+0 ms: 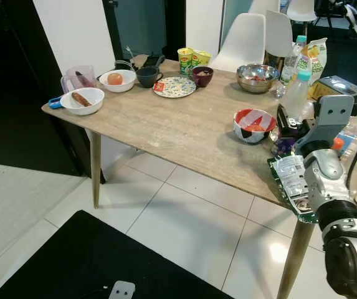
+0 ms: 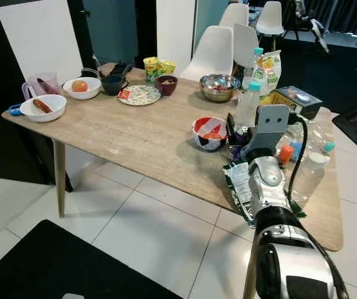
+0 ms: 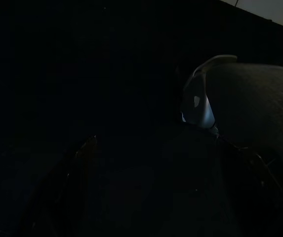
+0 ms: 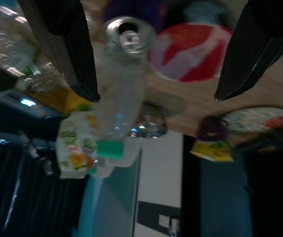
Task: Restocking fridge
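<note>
**Restocking barely begun: nothing lifted from the table**

The right gripper (image 4: 156, 54) hovers with fingers spread wide and empty, near the red-and-white bowl (image 1: 253, 124) on the wooden table (image 1: 166, 128), facing a clear water bottle (image 4: 121, 98). Bottles, bowls and snack packs all sit beside that bowl, unstocked. The left arm hangs idle in the dark; its fingers cannot be made out.

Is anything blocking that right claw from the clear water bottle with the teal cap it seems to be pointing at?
Nothing visible does. The right gripper is open, and the clear bottle lies straight ahead between its fingers. The red and white bowl stands close beside the bottle, not in front.
</note>
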Robot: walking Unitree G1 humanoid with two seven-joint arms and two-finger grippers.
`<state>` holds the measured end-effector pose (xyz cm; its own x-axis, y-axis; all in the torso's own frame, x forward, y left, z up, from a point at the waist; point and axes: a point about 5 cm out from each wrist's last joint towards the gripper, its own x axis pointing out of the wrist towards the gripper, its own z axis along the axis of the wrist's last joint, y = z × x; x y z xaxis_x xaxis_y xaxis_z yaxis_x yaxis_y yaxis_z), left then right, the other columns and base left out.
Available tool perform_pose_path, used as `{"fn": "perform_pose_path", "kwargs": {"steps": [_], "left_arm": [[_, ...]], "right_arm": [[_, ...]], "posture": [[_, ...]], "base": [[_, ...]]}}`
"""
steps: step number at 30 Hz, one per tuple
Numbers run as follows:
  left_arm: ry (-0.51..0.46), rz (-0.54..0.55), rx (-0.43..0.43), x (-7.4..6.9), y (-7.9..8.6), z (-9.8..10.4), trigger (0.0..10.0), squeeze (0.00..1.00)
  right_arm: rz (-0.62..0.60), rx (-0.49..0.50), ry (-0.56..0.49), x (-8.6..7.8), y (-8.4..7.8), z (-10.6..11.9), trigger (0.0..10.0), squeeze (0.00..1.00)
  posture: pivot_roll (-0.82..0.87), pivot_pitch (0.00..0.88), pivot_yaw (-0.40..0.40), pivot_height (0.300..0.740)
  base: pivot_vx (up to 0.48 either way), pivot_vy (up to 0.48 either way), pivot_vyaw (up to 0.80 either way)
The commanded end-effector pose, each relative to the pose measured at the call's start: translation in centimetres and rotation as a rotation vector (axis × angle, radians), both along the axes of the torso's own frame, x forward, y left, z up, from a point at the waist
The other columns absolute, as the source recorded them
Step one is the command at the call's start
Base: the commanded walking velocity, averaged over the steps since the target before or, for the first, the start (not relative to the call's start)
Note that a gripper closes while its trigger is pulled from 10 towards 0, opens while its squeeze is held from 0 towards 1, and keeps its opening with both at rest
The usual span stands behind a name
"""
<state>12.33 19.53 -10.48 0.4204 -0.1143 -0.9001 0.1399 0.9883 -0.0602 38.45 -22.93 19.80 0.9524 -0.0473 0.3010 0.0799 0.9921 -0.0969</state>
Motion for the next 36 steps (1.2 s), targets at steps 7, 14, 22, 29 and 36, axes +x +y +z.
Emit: {"fn": "perform_pose_path", "kwargs": {"steps": [7, 14, 22, 29, 36], "left_arm": [[0.009, -0.007, -0.007, -0.2, -0.4, -0.1, 10.0, 0.0], [0.011, -0.009, -0.005, -0.3, -0.3, -0.1, 10.0, 0.0], [0.011, -0.011, 0.001, -0.4, -0.2, -0.1, 10.0, 0.0], [0.01, -0.015, -0.001, -0.3, -0.5, -0.2, 10.0, 0.0], [0.009, -0.015, -0.007, -0.2, -0.7, -0.2, 10.0, 0.0]], "right_arm": [[-0.159, -0.05, 0.098, -0.4, -4.1, 0.2, 10.0, 0.0], [-0.307, -0.057, 0.158, -1.5, -7.7, 0.2, 10.0, 0.0], [-0.384, -0.024, 0.235, -2.4, -9.6, -0.7, 10.0, 0.0], [-0.386, 0.06, 0.283, -2.8, -10.3, -1.4, 10.0, 0.0], [-0.367, 0.148, 0.231, -3.6, -12.4, 0.0, 10.0, 0.0]], "posture": [[0.08, 0.0, -0.023, 0.738], [0.08, 0.0, -0.025, 0.738], [0.08, 0.0, -0.024, 0.738], [0.08, 0.0, -0.021, 0.738], [0.08, 0.0, -0.019, 0.738]], "base": [[0.0, 0.0, 0.0], [0.0, 0.0, 0.0], [0.0, 0.0, 0.0], [0.0, 0.0, 0.0], [0.0, 0.0, 0.0]]}}
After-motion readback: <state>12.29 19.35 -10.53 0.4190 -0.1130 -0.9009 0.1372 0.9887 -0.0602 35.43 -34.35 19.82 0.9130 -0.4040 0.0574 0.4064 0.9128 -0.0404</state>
